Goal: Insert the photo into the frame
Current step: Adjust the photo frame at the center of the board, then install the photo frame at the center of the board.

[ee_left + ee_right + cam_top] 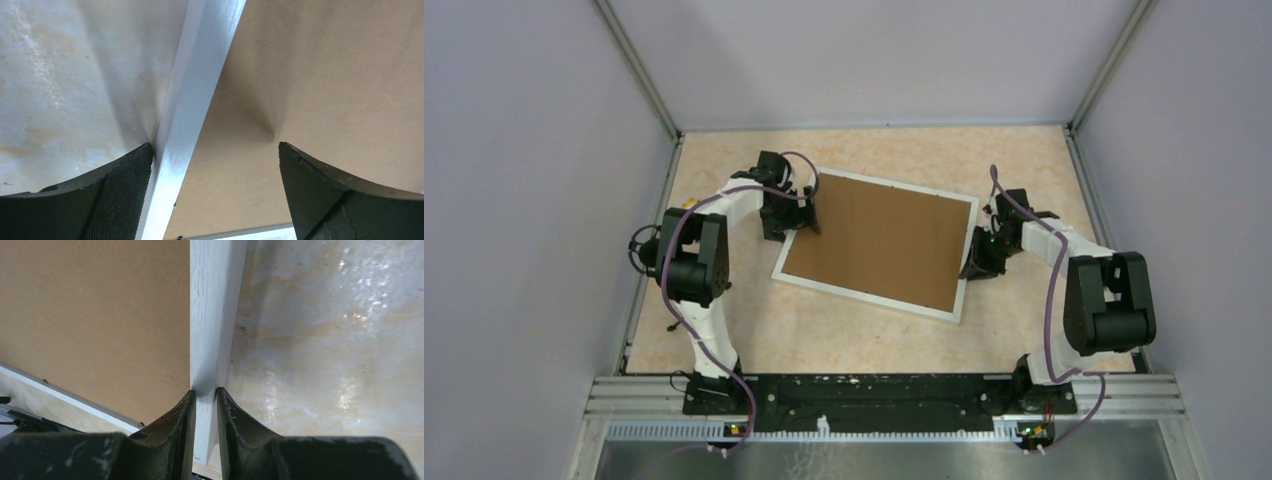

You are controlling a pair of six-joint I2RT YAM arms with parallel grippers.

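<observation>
Right wrist view: my right jaws pinch a bar of the frame (212,315) between them. My left jaws gape wide astride the opposite bar, gripping nothing. I cannot see the photo; perhaps it lies under the brown board (95,305). Lifting one-sided could tilt the frame and slide the board out.
</observation>
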